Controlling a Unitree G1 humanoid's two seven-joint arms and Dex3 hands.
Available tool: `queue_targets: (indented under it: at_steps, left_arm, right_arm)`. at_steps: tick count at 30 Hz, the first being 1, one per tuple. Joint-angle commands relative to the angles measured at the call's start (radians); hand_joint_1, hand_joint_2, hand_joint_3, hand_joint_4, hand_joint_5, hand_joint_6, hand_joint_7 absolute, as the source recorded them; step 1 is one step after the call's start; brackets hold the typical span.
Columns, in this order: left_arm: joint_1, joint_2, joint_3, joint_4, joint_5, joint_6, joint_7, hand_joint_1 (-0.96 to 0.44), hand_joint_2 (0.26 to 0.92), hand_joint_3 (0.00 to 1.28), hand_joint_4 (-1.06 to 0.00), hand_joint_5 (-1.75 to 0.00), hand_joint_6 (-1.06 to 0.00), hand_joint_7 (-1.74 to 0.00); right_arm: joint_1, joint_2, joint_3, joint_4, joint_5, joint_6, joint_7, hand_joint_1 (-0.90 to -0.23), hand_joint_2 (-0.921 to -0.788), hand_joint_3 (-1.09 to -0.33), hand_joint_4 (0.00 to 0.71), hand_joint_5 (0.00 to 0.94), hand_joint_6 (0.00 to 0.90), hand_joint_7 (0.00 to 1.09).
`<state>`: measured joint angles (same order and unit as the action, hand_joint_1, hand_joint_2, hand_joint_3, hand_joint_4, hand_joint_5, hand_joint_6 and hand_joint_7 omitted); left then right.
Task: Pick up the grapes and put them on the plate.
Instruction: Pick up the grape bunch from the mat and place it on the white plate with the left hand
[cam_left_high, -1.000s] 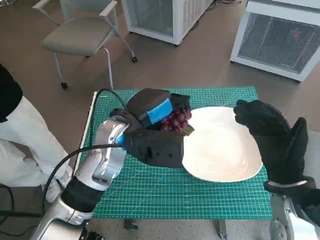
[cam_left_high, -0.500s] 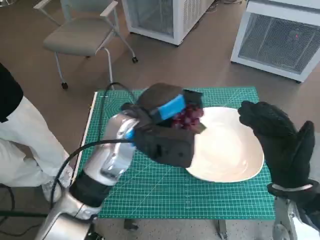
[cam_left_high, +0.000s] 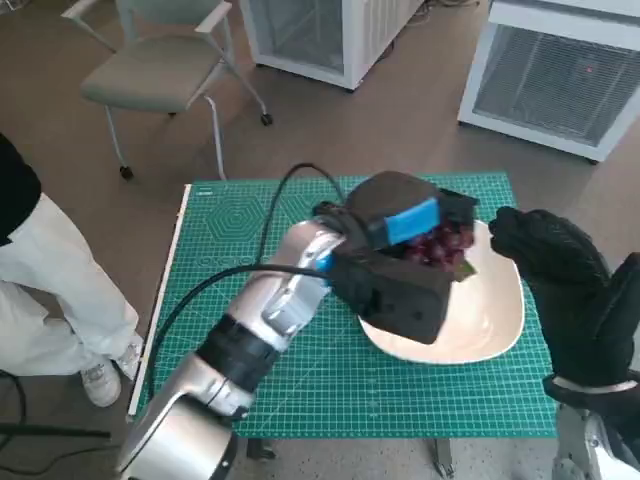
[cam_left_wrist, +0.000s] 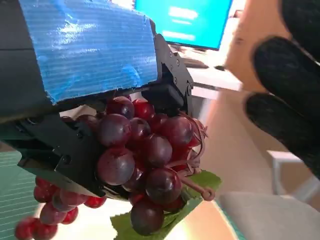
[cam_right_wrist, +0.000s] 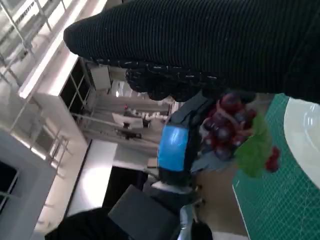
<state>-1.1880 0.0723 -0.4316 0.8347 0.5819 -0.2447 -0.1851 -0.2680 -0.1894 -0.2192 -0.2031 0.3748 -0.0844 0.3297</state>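
Since the earlier head frames my left hand (cam_left_high: 405, 225) has carried the bunch of dark red grapes with a green leaf (cam_left_high: 440, 246) rightward across the green gridded cutting mat (cam_left_high: 240, 240), from beside the white oval plate's (cam_left_high: 495, 320) left rim to above the plate itself. The hand grips the bunch from the side; in the left wrist view the grapes (cam_left_wrist: 145, 160) are clamped between its black fingers (cam_left_wrist: 65, 150), with a few berries and the leaf hanging free below. The bunch is held clear of the plate. My right hand (cam_left_high: 575, 300) in the black knitted glove holds nothing, fingers upright beside the plate's right edge; its lower part is cut off by the frame. Much of the plate's left side is hidden under my left hand. Count: one bunch, one plate, one mat on the surface.
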Motion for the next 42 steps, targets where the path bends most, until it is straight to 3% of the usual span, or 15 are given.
queue_targets:
  at_steps: [1, 8, 10, 13, 16, 19, 21, 22, 24, 25, 27, 28, 33, 42]
  left_arm:
    - [-0.051, -0.019, -0.014, 0.062, 0.005, -0.041, 0.032, 0.00, 0.921, 0.08, -0.68, -1.15, -0.60, -1.21]
    - [-0.061, -0.040, -0.022, 0.122, 0.005, -0.063, 0.055, 0.00, 0.910, 0.11, -0.62, -1.26, -0.63, -1.16]
    - [-0.061, -0.045, -0.025, 0.133, 0.007, -0.061, 0.063, 0.00, 0.830, 0.27, -0.58, -1.35, -0.64, -1.15]
    - [-0.061, -0.051, -0.029, 0.145, 0.011, -0.052, 0.074, 0.00, 0.659, 0.62, -0.51, -1.54, -0.63, -1.22]
    - [-0.058, -0.057, -0.026, 0.155, 0.008, -0.046, 0.086, 0.00, 0.569, 0.81, -0.46, -1.66, -0.62, -1.28]
    - [-0.051, -0.062, -0.016, 0.163, -0.007, -0.051, 0.092, 0.00, 0.528, 0.90, -0.44, -1.71, -0.60, -1.32]
    - [-0.047, -0.067, -0.004, 0.168, -0.028, -0.053, 0.076, 0.06, 0.593, 0.80, -0.45, -1.67, -0.54, -1.19]
    - [-0.045, -0.070, 0.003, 0.171, -0.040, -0.053, 0.062, 0.07, 0.650, 0.67, -0.43, -1.52, -0.48, -1.03]
    - [-0.045, -0.076, 0.014, 0.178, -0.061, -0.050, 0.033, 0.02, 0.754, 0.38, -0.35, -1.05, -0.37, -0.63]
    - [-0.046, -0.077, 0.017, 0.184, -0.068, -0.053, 0.021, -0.06, 0.773, 0.27, -0.29, -0.75, -0.32, -0.47]
    - [-0.047, -0.074, 0.017, 0.199, -0.075, -0.072, 0.003, -0.19, 0.795, 0.13, -0.19, -0.35, -0.27, -0.25]
    - [-0.047, -0.072, 0.015, 0.206, -0.076, -0.085, -0.002, -0.24, 0.801, 0.09, -0.15, -0.23, -0.25, -0.18]
    - [-0.046, -0.064, 0.011, 0.242, -0.075, -0.144, 0.004, -0.36, 0.813, 0.02, -0.06, -0.04, -0.22, -0.07]
    - [-0.032, -0.046, 0.013, 0.291, -0.068, -0.215, 0.060, -0.45, 0.829, 0.01, -0.08, -0.01, -0.26, -0.05]
  right_arm:
    - [0.026, -0.001, -0.003, -0.003, -0.005, 0.004, -0.016, -0.330, -0.921, -0.595, 0.456, 0.837, 0.258, 0.99]
    - [0.035, 0.000, -0.005, -0.010, -0.017, -0.002, -0.031, -0.328, -0.921, -0.596, 0.459, 0.831, 0.260, 0.99]
    - [0.036, -0.001, -0.005, -0.011, -0.019, -0.004, -0.035, -0.328, -0.921, -0.596, 0.460, 0.829, 0.260, 0.98]
    - [0.038, -0.001, -0.004, -0.011, -0.024, -0.008, -0.041, -0.328, -0.921, -0.596, 0.461, 0.827, 0.260, 0.98]
    - [0.040, 0.000, -0.003, -0.009, -0.030, -0.013, -0.044, -0.328, -0.921, -0.596, 0.463, 0.825, 0.260, 0.98]
    - [0.041, 0.002, -0.001, -0.005, -0.036, -0.019, -0.047, -0.327, -0.921, -0.596, 0.464, 0.823, 0.261, 0.98]
    - [0.040, 0.002, 0.001, -0.003, -0.038, -0.021, -0.049, -0.326, -0.921, -0.597, 0.464, 0.821, 0.261, 0.98]
    - [0.040, 0.003, 0.002, -0.002, -0.039, -0.022, -0.049, -0.326, -0.921, -0.597, 0.465, 0.821, 0.261, 0.98]
    - [0.039, 0.003, 0.003, 0.001, -0.040, -0.022, -0.050, -0.326, -0.921, -0.597, 0.465, 0.820, 0.261, 0.98]
    - [0.038, 0.003, 0.004, 0.003, -0.039, -0.022, -0.050, -0.325, -0.921, -0.597, 0.465, 0.820, 0.261, 0.98]
    - [0.035, 0.003, 0.005, 0.007, -0.037, -0.021, -0.049, -0.325, -0.921, -0.597, 0.466, 0.819, 0.261, 0.98]
    - [0.034, 0.003, 0.007, 0.008, -0.036, -0.021, -0.048, -0.325, -0.921, -0.597, 0.466, 0.819, 0.261, 0.98]
    - [0.029, 0.004, 0.012, 0.015, -0.033, -0.020, -0.046, -0.325, -0.921, -0.596, 0.466, 0.817, 0.261, 0.98]
    - [0.024, 0.003, 0.020, 0.025, -0.026, -0.025, -0.036, -0.325, -0.921, -0.596, 0.467, 0.816, 0.260, 0.98]
